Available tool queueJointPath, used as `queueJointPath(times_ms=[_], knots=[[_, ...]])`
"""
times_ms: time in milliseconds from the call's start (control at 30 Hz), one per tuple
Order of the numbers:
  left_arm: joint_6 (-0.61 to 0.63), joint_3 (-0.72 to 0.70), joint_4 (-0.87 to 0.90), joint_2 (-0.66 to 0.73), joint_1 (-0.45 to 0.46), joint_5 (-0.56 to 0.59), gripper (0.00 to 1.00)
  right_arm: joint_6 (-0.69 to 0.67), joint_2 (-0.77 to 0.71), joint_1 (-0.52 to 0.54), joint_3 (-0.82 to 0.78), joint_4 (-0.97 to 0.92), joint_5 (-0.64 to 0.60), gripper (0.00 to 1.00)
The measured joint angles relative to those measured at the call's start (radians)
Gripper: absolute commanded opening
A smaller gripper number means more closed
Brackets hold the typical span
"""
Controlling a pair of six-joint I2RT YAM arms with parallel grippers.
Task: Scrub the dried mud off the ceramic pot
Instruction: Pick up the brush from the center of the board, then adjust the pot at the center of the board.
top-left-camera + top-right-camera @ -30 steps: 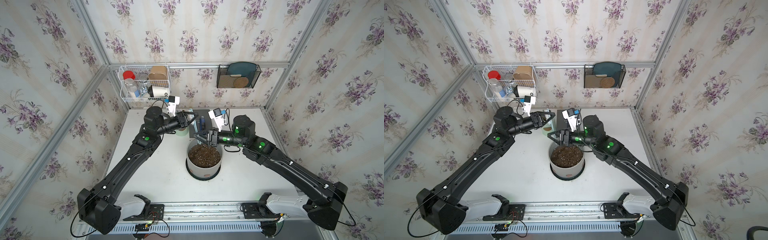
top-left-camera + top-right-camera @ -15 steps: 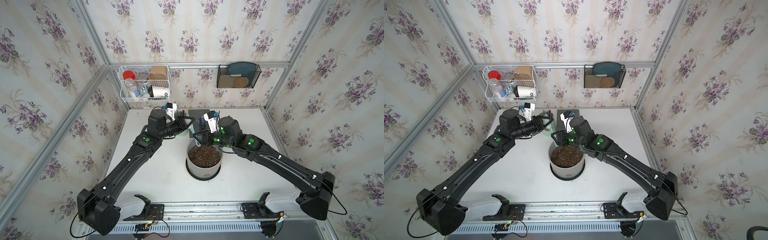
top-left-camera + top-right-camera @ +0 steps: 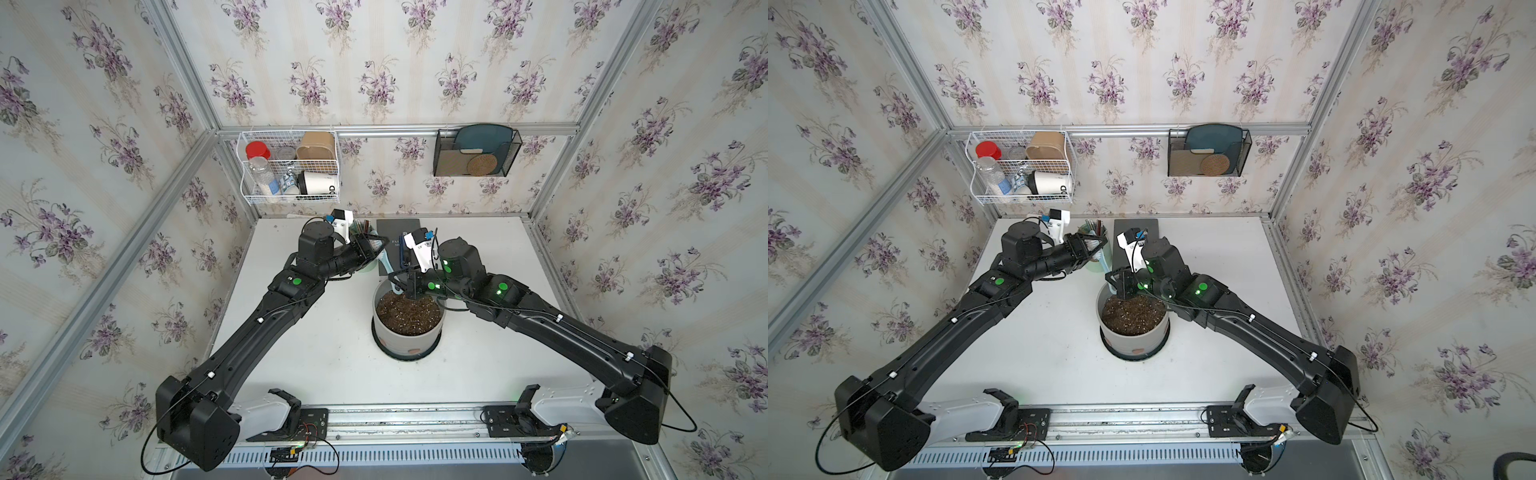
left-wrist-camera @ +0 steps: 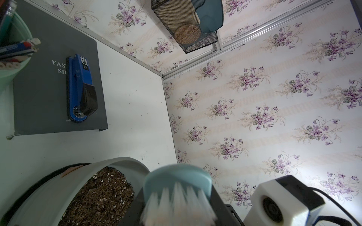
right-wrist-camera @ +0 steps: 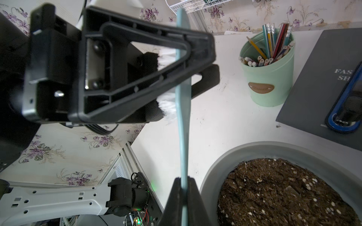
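1. The brush [image 5: 183, 137] was held at both ends. The left gripper [image 5: 195, 64], in the upper left of the right wrist view, was half-closed around the bristled head. The right gripper [image 5: 183, 183], at the bottom centre, was pinched tight on the thin teal handle. If either arm pulled away before the other let go, the handle would probably twist or slip free.
2. The handle was flat and narrow, so a hard scrubbing stroke could well turn it between the right jaws.
3. The right gripper hung just beside the rim of the ceramic pot [image 5: 213, 168]. A careless swing could knock the pot or scatter its soil [image 5: 284, 195].
4. The pot stood on its black saucer [image 3: 390, 351] at the centre of both top views. The dried mud [image 3: 414, 351] showed as reddish patches low on the wall facing the bottom edge, well apart from the bristles.
5. The left arm stretched from the lower left towards the upper centre, with its gripper near the pencil cup [image 5: 268, 78]. The right arm reached in from the lower right, its gripper pointing mostly left above the pot's far rim.
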State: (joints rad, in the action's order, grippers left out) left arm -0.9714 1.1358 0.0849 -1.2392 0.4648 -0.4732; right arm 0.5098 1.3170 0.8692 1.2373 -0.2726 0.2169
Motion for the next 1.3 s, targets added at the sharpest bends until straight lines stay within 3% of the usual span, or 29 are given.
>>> queueJointPath(times_ms=[100,267,367,467,600,767,967,1200,1300], knots=[[0.067,0.029,0.076,0.023,-0.006,0.071,0.60,0.015,-0.024,0.000,0.023,-0.070,-0.089,0.00],[0.275,0.108,0.267,0.030,0.000,0.273,0.65,0.043,-0.076,-0.019,0.065,-0.231,-0.449,0.00],[0.417,0.104,0.364,-0.025,0.032,0.321,0.66,0.061,-0.120,-0.100,-0.005,-0.333,-0.591,0.00],[0.509,0.095,0.421,-0.112,0.072,0.323,0.65,0.084,-0.152,-0.182,-0.099,-0.435,-0.644,0.00],[0.584,0.107,0.467,-0.202,0.130,0.306,0.63,0.101,-0.206,-0.203,-0.207,-0.514,-0.615,0.00],[0.625,0.138,0.489,-0.266,0.137,0.322,0.57,0.127,-0.317,-0.204,-0.328,-0.536,-0.535,0.00],[0.656,0.200,0.512,-0.362,0.141,0.345,0.50,0.166,-0.368,-0.204,-0.484,-0.513,-0.431,0.00],[0.653,0.199,0.517,-0.400,0.144,0.325,0.49,0.198,-0.373,-0.204,-0.582,-0.440,-0.330,0.00],[0.645,0.192,0.517,-0.402,0.144,0.317,0.38,0.222,-0.374,-0.204,-0.619,-0.405,-0.297,0.00]])
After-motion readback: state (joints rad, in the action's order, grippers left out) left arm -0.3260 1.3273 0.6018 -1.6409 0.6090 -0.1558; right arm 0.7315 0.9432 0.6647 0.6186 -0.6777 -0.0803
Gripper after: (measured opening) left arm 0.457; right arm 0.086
